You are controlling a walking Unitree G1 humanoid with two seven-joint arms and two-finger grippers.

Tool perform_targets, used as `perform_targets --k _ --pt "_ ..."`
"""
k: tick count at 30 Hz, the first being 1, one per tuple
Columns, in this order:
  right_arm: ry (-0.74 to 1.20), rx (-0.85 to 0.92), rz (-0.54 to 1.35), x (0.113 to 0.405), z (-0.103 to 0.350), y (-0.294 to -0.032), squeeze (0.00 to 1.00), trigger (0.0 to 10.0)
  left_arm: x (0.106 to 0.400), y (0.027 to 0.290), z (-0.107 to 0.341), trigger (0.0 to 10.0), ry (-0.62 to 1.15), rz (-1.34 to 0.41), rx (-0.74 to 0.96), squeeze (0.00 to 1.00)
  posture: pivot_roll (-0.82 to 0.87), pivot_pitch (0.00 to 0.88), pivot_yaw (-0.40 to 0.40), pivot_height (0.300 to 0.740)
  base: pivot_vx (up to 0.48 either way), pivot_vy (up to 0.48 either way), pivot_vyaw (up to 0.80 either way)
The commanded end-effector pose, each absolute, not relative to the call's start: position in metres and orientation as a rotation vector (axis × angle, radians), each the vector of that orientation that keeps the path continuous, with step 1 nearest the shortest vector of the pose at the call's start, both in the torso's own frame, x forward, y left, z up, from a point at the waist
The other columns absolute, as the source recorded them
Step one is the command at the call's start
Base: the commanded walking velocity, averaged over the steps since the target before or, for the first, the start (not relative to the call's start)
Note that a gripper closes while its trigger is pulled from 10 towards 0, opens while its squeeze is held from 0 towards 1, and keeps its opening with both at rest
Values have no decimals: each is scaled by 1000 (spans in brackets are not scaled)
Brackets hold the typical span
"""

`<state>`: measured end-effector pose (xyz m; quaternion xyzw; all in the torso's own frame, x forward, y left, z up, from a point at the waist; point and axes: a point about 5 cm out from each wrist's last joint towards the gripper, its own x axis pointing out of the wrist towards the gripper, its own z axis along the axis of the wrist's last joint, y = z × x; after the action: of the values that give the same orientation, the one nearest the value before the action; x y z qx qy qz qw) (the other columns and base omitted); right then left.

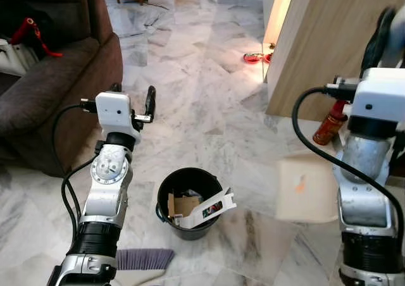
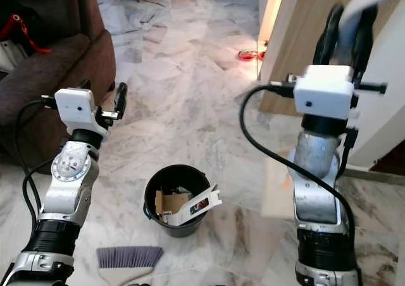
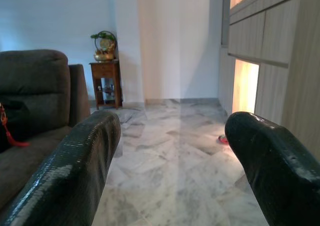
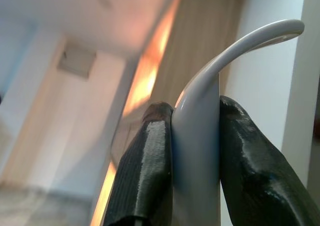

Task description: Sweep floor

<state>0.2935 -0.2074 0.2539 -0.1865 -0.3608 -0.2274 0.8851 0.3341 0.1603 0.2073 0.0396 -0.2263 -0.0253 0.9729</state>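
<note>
Right at the bottom of the head view, nearest the robot, lies the grey-bristled broom head (image 2: 129,257) flat on the marble floor (image 1: 190,90), just beside the base of the left arm. Just beyond it sits a black bucket (image 1: 190,204) — cardboard scraps and a white flat piece (image 1: 205,211) poke out of it, the white piece leaning over the rim towards the right.

On the right, the right tool (image 2: 345,36) is raised high, fingers pressed tight on a pale curved handle (image 4: 200,126); the wrist view shows that handle pinched between both black pads, its upper end hooking over. Below and behind that arm a tan, blurred dustpan hangs just above the floor; whether it joins the handle cannot be told. A red bottle-like item (image 1: 330,124) stands by the foot of the wooden cabinet (image 1: 329,45).

On the left, the left tool (image 1: 133,102) is held up at mid-height, fingers spread apart with nothing between them, pointing out across the room — its wrist view looks down the floor between the two black fingers (image 3: 75,176).

Further left sits a dark brown sofa (image 1: 57,77) with a red cord (image 1: 35,33) on its cushion. Further back, a red dish (image 1: 252,58) lies on the floor near the glowing gap by the cabinet, and farthest off a small wooden side table (image 3: 105,83) carries an ornament.
</note>
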Motion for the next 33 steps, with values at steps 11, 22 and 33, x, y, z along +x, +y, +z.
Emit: perform_targets --k 11,22,33 --pt "-734 -331 -598 289 262 -246 0 10000 330 157 209 10000 -464 -77 80 0 110 124 -43 740 0 0 0" --pt "-681 -283 -558 290 250 -244 0 10000 332 158 205 10000 -441 -73 92 0 108 95 -38 740 0 0 0" --pt "-655 -187 -496 295 246 -244 0 10000 333 157 204 10000 -445 -72 96 0 107 71 -37 740 0 0 0"
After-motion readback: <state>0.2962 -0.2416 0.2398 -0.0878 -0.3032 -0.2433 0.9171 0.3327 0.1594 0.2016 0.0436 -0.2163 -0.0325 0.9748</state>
